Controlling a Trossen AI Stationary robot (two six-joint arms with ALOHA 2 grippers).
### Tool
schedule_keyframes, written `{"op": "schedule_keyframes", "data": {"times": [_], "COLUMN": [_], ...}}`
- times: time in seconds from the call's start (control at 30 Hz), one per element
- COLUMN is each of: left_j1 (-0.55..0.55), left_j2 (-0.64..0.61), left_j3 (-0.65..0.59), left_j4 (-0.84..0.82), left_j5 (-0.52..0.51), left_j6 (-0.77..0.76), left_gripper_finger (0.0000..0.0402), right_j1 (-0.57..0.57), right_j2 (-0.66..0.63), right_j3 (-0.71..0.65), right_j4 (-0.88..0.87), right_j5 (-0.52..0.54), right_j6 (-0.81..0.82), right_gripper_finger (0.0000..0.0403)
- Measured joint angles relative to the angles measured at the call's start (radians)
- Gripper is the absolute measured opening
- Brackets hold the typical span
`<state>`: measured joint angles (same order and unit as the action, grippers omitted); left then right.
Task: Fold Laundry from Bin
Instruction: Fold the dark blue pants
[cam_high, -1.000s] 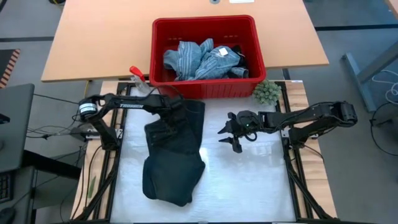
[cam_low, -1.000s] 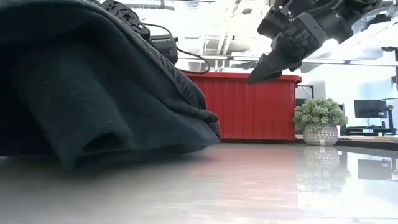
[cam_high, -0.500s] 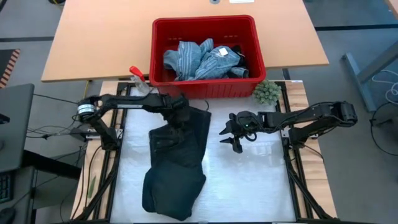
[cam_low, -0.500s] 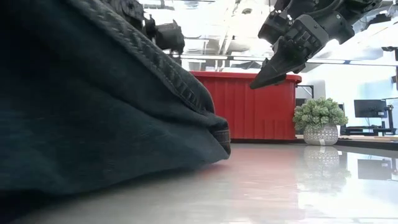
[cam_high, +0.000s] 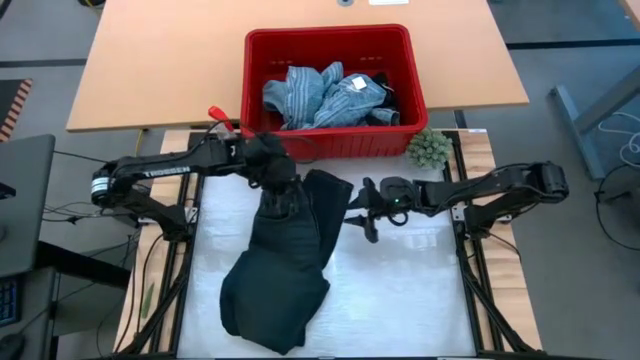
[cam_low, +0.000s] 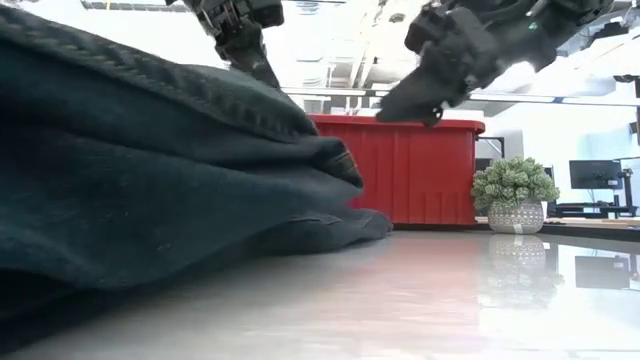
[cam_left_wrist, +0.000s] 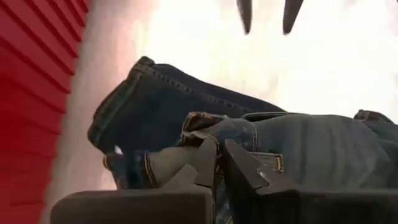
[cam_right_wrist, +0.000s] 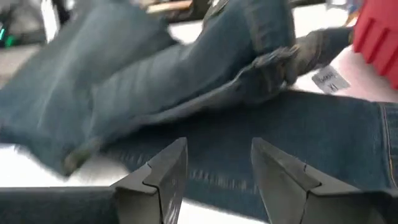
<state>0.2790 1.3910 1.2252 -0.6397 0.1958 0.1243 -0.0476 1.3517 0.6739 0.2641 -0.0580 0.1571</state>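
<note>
Dark blue jeans (cam_high: 285, 250) lie on the white table top, their legs heaped toward the near edge (cam_high: 265, 305) and their waist end raised. My left gripper (cam_high: 278, 182) is shut on that waist end and shows high up in the low view (cam_low: 245, 45). My right gripper (cam_high: 360, 215) hangs open just right of the jeans, its fingers (cam_right_wrist: 165, 171) over the denim without touching it. The red bin (cam_high: 330, 32) stands behind on its base, with light blue and striped laundry (cam_high: 320, 95) inside. My left gripper pinches the jeans' waistband (cam_left_wrist: 221, 130) between its two shut fingers (cam_left_wrist: 205, 155); how many layers, I cannot tell. The fingers slant down from the table's left. The waist end is lifted clear and the cloth slopes down to the legs, which rest on the table.
A spray bottle with a red trigger (cam_high: 222, 120) stands left of the bin, and a small green potted ball (cam_high: 430, 148) right of it. Bare white table top (cam_high: 400, 290) lies to the right of the jeans. The black frame rails (cam_high: 470, 270) run along both sides.
My left gripper has risen with the jeans' waist end, which now hangs above the table. The cloth below it has been drawn up into a slope while the legs stay heaped near the front edge. My right gripper has tipped up nearer level and moved toward the jeans, staying open.
</note>
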Motion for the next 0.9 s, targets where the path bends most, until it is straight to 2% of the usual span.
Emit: {"op": "schedule_keyframes", "data": {"times": [0.1,0.23,0.47,0.73,0.9], "left_j1": [-0.024,-0.045,-0.049,-0.049,-0.049], "left_j2": [0.027,0.056,0.056,0.055,0.055], "left_j3": [-0.013,-0.030,-0.030,-0.030,-0.030], "left_j4": [0.007,0.011,0.002,0.001,-0.003], "left_j5": [-0.002,-0.031,-0.049,-0.063,-0.077], "left_j6": [0.005,0.010,0.004,0.009,0.009], "left_gripper_finger": [0.0000,0.0000,0.0000,0.0000,0.0000], "right_j1": [-0.015,-0.058,-0.129,-0.146,-0.130], "right_j2": [0.103,0.217,0.332,0.462,0.505], "right_j3": [0.000,0.000,0.000,0.000,0.001], "right_j4": [0.166,0.345,0.381,0.622,0.705], "right_j5": [0.011,-0.047,-0.096,-0.288,-0.311], "right_j6": [0.134,0.292,0.441,0.532,0.550], "right_gripper_finger": [0.0206,0.0222,0.0269,0.0334,0.0373]}}
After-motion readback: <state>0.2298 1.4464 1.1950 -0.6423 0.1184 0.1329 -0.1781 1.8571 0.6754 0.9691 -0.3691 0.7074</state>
